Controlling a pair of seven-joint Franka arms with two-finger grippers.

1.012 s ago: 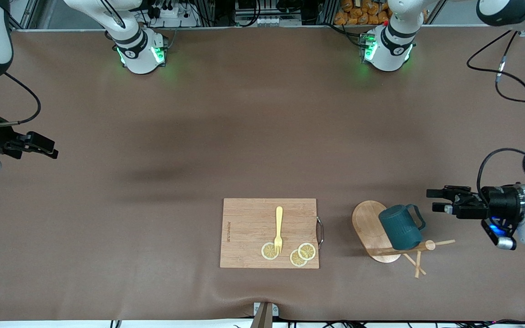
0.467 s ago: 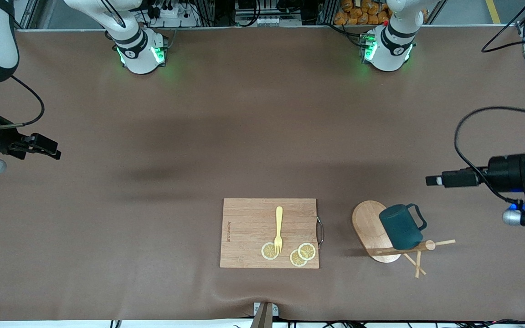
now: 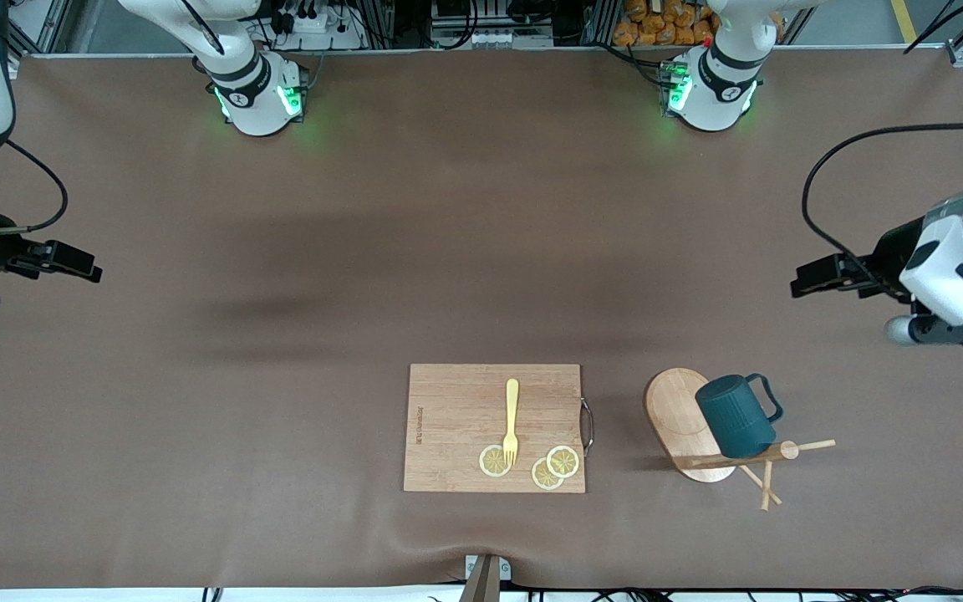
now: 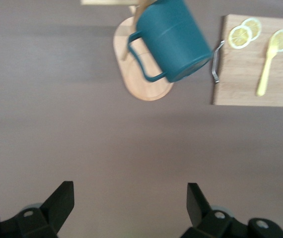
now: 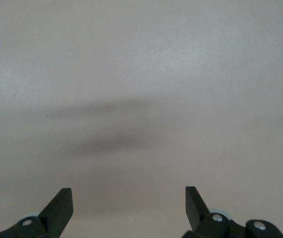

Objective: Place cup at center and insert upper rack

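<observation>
The left end effector (image 3: 803, 280) hangs over bare worktop (image 3: 465, 251) toward the left arm's end, its fingers (image 4: 57, 203) spread wide with nothing between them. The right end effector (image 3: 84, 266) is up over the worktop at the right arm's end, also spread wide and holding nothing; that arm looks to be waiting.

Out from the left end effector, nearer the front camera, sits the cup (image 3: 735, 415): dark teal, ribbed, with a handle. It is tilted, hung on a wooden peg of the rack (image 3: 770, 456), which rises from an oval wooden base (image 3: 674, 410). More thin pegs stick out of the post, low and toward the camera. So the cup is on the stand, well apart from the middle of the worktop.

Toward the middle, close to the front edge, lies a cutting board (image 3: 456, 418) with a yellow fork (image 3: 512, 420) and three lemon slices (image 3: 555, 466) on it.

As I judge it, the cup is not at the centre as the task words it. With both end effectors free and clear of the stand, this would fit either a cup just hung in place or one waiting to be taken off. Whether the upper part of the rack is seated, I cannot tell.
</observation>
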